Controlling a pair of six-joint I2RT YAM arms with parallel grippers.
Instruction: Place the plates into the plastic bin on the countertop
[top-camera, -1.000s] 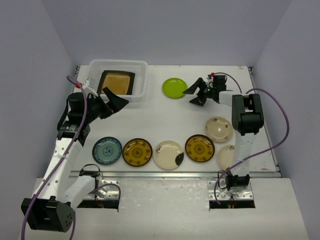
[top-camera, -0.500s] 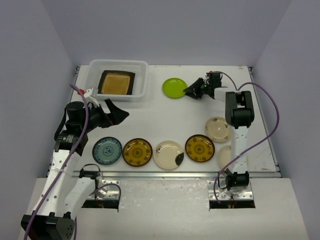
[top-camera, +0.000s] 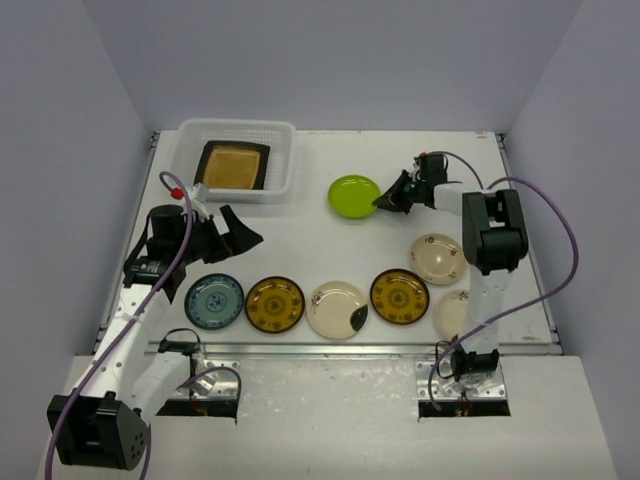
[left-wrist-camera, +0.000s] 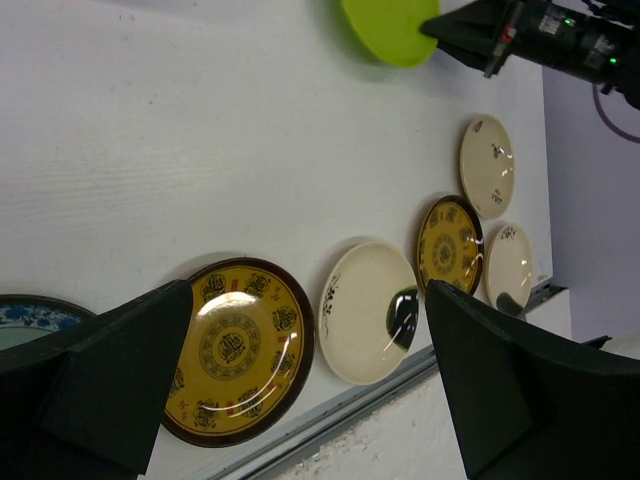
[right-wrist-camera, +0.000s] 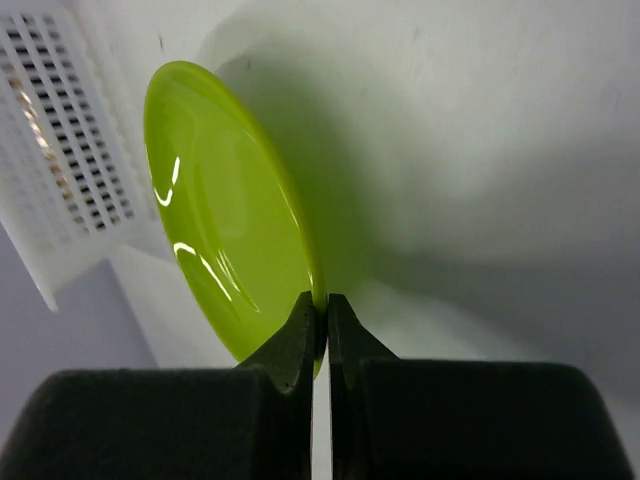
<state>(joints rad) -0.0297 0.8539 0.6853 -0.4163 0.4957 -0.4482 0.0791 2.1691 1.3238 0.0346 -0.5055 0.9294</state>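
Bin contents: one amber square plate (top-camera: 234, 166) with a dark rim lies flat inside the plastic bin (top-camera: 285, 160). Whether other plates lie beneath it cannot be told.
Plate in hand: the lime-green plate (right-wrist-camera: 225, 210) is tilted on edge, just right of the bin and still outside it.
Right end effector (right-wrist-camera: 320, 305): closed on the rim of the lime-green plate, fingers pinching its near edge.
Left end effector (top-camera: 225, 238): fingers spread wide, holding nothing, above the counter (top-camera: 300, 240) between the bin and the front row.
Left on counter: six round plates.
- blue patterned plate (top-camera: 214, 301)
- yellow-brown plate (top-camera: 274, 304)
- cream plate with dark mark (top-camera: 337, 309)
- second yellow-brown plate (top-camera: 399, 296)
- cream plate by the right arm (top-camera: 437, 258)
- front cream plate (top-camera: 452, 313), partly hidden by that arm

Progress, as judged: early. One plate is visibly binned, one is in hand, and six lie untouched.
Outstanding: carry the green plate over the rim and release it, then clear the row.
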